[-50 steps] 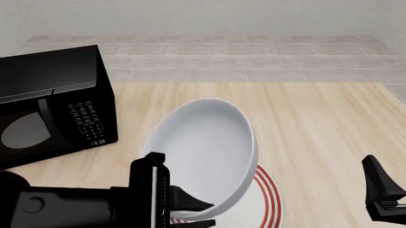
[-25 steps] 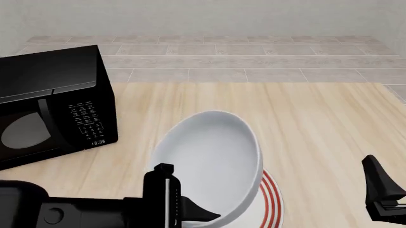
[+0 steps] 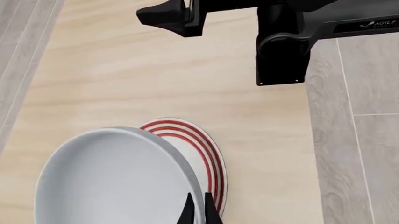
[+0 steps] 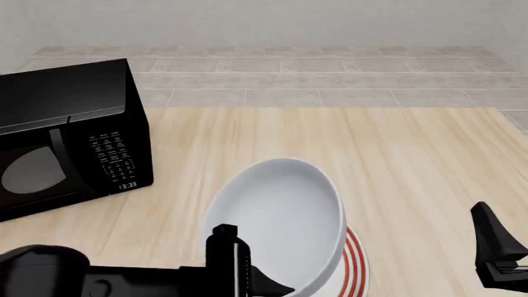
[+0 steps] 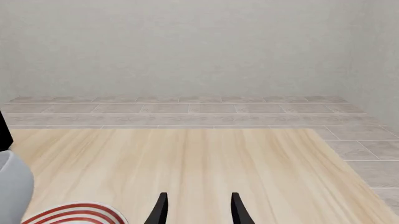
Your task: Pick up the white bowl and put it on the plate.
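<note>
From your left wrist camera, the plain glossy white deep bowl (image 3: 115,179) fills the near part of the picture. Your left pincer (image 3: 199,212) has its two dark fingertips drawn close together over the bowl's rim, pinching it. Past that rim shows part of the flat white plate with three thin red rings (image 3: 203,154), lying on the pale wooden table (image 3: 187,79); the bowl covers much of it. Your right arm (image 3: 299,32) crosses farther off, above the table's edge where the wood meets the grey tiled floor (image 3: 355,116).

In the front camera, the white bowl (image 4: 276,226) is tilted, its opening turned up towards you, near the table's (image 4: 396,161) near edge and about midway along it. Your left pincer (image 4: 268,288) grips it at its nearest rim, at the picture's bottom edge. Only a sliver of the plate (image 4: 355,263) shows, just right of the bowl; whether the bowl touches it you cannot tell. A black microwave oven (image 4: 70,133) stands at the table's left edge, well apart from the bowl. Your right pincer (image 4: 495,250) shows only partly at the near right, off to the side of the plate.

From your right wrist camera, the right pincer (image 5: 198,207) has its fingertips parted with bare wood between them, holding nothing. The bowl (image 5: 14,186) and plate (image 5: 74,213) show at one side.
</note>
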Controlling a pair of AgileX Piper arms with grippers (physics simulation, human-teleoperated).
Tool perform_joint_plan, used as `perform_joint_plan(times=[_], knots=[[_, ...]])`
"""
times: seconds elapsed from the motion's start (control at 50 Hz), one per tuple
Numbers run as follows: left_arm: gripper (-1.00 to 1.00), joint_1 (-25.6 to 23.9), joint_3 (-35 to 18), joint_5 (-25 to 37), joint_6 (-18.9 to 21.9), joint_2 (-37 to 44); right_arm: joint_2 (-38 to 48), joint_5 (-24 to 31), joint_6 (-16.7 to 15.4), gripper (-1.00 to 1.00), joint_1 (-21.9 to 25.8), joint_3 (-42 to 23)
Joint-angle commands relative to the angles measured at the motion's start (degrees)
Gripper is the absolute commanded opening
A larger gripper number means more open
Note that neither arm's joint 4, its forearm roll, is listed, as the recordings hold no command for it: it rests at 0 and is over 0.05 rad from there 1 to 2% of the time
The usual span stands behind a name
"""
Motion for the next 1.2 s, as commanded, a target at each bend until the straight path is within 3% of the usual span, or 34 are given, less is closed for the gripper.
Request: perform_joint_plan(times=[0.02, 1.2], knots=[[-1.00, 0.4, 0.1, -1.5, -0.2, 1.0, 0.1, 0.0, 0.0, 1.00, 0.1, 0.0], [-1.00, 0.6, 1.9, -7.3, -2.4, 6.2, 0.1, 0.0, 0.0, 1.00, 0.1, 0.0]])
